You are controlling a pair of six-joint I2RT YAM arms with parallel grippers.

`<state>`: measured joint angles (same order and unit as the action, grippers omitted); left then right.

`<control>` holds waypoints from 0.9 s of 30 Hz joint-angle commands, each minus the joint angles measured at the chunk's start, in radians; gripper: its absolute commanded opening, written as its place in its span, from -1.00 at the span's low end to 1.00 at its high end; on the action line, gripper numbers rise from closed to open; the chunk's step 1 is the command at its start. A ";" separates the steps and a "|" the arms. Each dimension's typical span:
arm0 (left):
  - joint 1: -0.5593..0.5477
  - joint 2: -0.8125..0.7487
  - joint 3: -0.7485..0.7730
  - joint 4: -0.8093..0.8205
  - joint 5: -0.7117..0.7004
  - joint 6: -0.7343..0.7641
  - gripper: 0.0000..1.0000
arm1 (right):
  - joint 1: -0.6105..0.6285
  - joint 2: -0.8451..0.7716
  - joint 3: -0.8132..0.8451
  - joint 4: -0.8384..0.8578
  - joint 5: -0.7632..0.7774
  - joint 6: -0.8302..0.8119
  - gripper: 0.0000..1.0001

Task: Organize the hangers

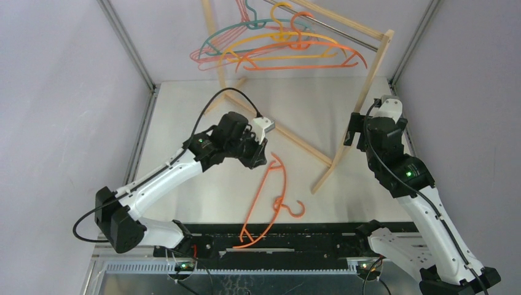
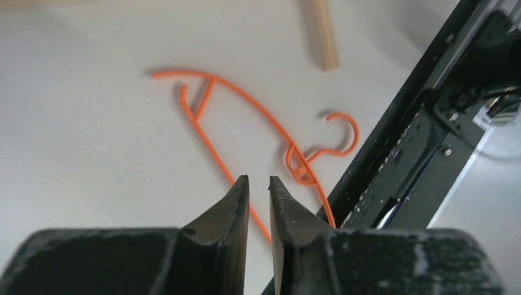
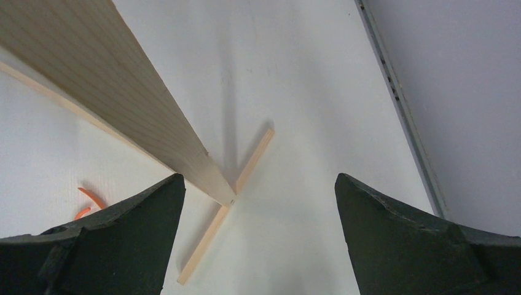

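Observation:
One orange hanger lies flat on the white table, its hook toward the right. In the left wrist view the same orange hanger lies below and past my fingertips. My left gripper hovers over its upper end, jaws a narrow slit apart with nothing between them. Teal, yellow, orange and pink hangers hang on the rack's rod. My right gripper stands wide open beside the rack's right post, empty.
The pale wooden rack stands at the back, its base bar running across the table and its foot below my right fingers. A black rail lines the near edge. Grey walls close in both sides.

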<state>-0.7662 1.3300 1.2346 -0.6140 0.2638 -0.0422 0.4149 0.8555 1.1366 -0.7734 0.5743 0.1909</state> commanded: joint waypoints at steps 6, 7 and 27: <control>-0.064 -0.034 -0.139 0.050 -0.054 -0.075 -0.04 | -0.009 -0.003 0.004 0.017 -0.018 0.037 1.00; -0.087 -0.031 -0.151 0.052 -0.066 -0.085 -0.01 | -0.009 -0.001 0.004 0.014 -0.024 0.039 1.00; -0.301 0.064 -0.390 0.245 -0.204 -0.299 0.17 | -0.009 -0.004 -0.043 -0.016 -0.090 0.080 1.00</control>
<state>-1.0210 1.3621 0.8951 -0.4667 0.1074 -0.2768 0.4118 0.8619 1.1057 -0.7864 0.4957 0.2348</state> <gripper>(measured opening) 0.584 1.000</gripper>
